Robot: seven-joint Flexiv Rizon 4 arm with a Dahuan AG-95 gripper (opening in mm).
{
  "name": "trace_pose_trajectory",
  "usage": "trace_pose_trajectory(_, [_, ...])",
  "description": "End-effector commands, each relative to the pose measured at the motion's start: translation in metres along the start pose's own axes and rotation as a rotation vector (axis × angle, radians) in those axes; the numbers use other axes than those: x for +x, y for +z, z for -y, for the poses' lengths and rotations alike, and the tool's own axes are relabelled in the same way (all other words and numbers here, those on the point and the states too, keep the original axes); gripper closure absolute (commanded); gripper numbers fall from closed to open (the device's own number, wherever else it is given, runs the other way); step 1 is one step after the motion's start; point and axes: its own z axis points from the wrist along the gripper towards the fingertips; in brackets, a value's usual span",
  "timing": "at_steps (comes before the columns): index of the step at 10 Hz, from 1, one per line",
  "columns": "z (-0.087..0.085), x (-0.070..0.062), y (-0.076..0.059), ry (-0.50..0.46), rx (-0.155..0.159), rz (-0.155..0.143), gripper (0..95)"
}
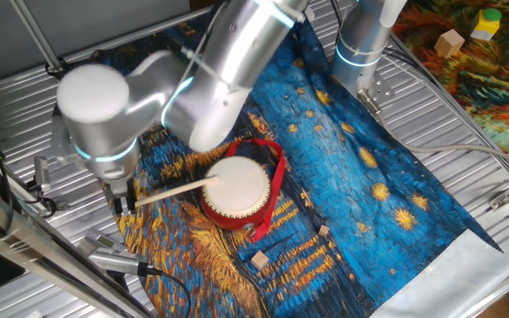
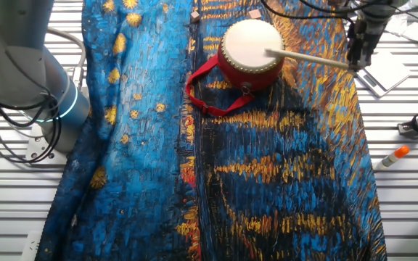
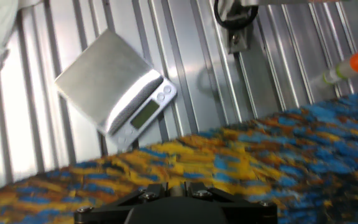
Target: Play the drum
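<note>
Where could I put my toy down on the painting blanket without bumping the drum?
The big blue-and-gold stretch of cloth below the drum and its red ribbon is bare. It is crowded up by the drum: the stick sits in the pincer, and small wooden blocks lie close by.

small round drum (image 1: 236,190) (image 2: 251,53), red body, cream-white skin facing up, edged with a ring of small studs. sits upright on the blue-and-yellow painted cloth. red ribbon strap (image 1: 275,181) (image 2: 210,90) attached at the side, lying looped on the cloth beside it. thin wooden stick tip rests over the skin.
</note>
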Motion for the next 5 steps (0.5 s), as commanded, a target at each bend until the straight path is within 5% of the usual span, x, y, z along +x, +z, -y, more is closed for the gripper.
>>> trace_pose_trajectory(1, [0.0014,-0.0003,0.0024,0.055,-0.039,-0.021,95.0])
trace_pose_trajectory(2, [0.0020,0.0007,0.0002,0.065,-0.110,-0.061,95.0])
trace_pose_trajectory(5, [0.0070,0.0033,-0.0040,0.068,-0.182,-0.144,95.0])
